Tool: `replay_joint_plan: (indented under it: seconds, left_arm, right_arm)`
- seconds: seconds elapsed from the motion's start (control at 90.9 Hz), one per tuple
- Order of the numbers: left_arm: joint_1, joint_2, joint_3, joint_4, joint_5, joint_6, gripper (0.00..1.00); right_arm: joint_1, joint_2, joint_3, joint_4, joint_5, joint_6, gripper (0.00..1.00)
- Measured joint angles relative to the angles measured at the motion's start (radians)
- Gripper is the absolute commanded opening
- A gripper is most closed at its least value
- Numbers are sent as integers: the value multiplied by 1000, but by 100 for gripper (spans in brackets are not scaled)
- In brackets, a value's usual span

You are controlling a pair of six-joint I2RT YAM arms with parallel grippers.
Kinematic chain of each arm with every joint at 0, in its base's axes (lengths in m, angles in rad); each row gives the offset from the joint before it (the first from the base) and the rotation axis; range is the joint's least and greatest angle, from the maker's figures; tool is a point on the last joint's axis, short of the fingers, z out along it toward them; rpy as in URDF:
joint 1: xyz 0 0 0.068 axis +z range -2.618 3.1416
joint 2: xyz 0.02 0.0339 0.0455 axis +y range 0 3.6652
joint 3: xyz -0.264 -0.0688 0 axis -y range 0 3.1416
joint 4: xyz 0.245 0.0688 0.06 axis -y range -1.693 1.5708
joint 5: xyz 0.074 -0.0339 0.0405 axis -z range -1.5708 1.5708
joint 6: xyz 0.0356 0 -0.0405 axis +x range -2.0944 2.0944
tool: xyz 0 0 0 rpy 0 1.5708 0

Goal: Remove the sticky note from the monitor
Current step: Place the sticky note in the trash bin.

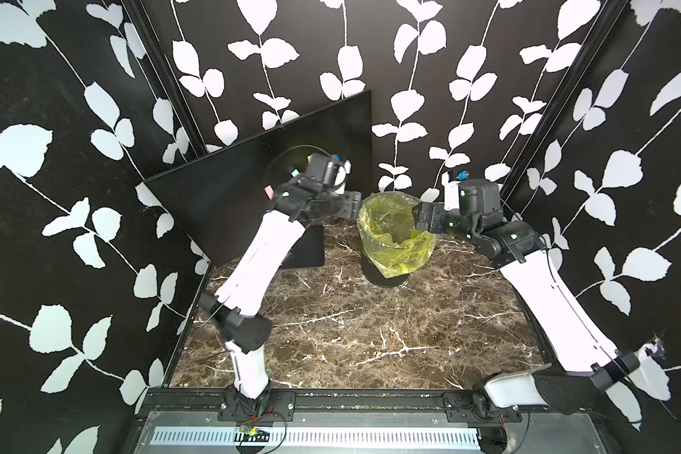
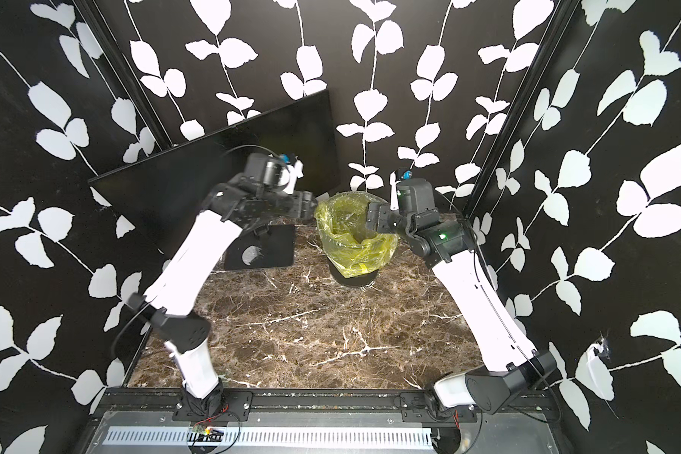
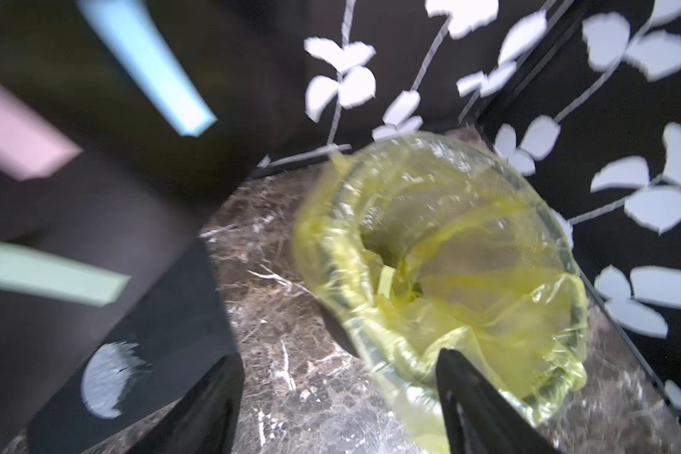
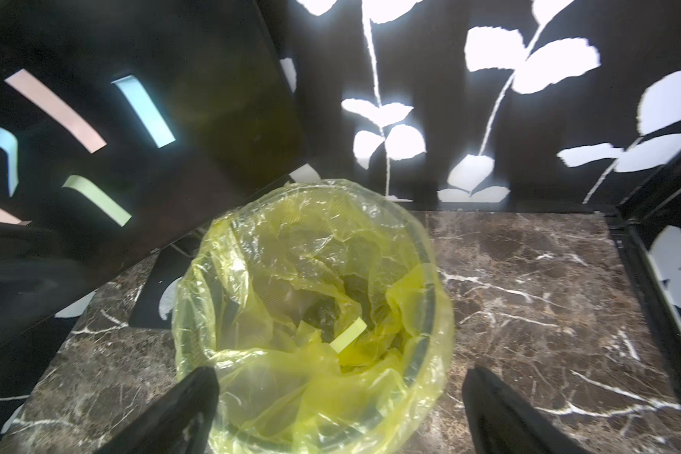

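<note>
The left gripper (image 1: 354, 206) and right gripper (image 1: 419, 218) both hung released at the rim of the yellow-bagged bin (image 1: 394, 251), a pale sticky note (image 4: 348, 334) lying inside it, while the monitor (image 1: 252, 177) at far left held other coloured notes (image 4: 144, 112).

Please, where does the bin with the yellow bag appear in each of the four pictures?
Top view: the bin stands just right of the centre.
Top view: the bin stands near the centre.
Left wrist view: the bin is large and blurred, seen from above.
Right wrist view: the bin is large, its open mouth toward the camera.
Shared landmark: the monitor, beside the bin in all four.
</note>
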Motion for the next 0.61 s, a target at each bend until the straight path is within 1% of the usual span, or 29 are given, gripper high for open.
replay_joint_plan:
  seconds: [0.033, 0.132, 0.22, 0.286, 0.385, 0.473, 0.605]
  left_arm:
    - [26, -52, -59, 29, 12, -13, 98]
    - [114, -216, -264, 145, 69, -89, 98]
    - [194, -352, -481, 281, 114, -183, 99]
    - [237, -417, -617, 372, 128, -258, 99]
    - [256, -453, -771, 520, 128, -365, 99]
    - [256, -452, -866, 649, 119, -463, 98]
    - [256, -427, -954, 859, 101, -652, 91]
  right_arm:
    - [6, 7, 0, 5, -4, 3, 98]
    - [26, 31, 2, 11, -11, 11, 98]
    - [40, 53, 11, 12, -13, 15, 98]
    - [47, 62, 16, 13, -14, 16, 98]
    - [51, 70, 29, 13, -14, 21, 98]
    - [52, 71, 39, 14, -13, 26, 98]
    - [56, 71, 42, 21, -13, 32, 98]
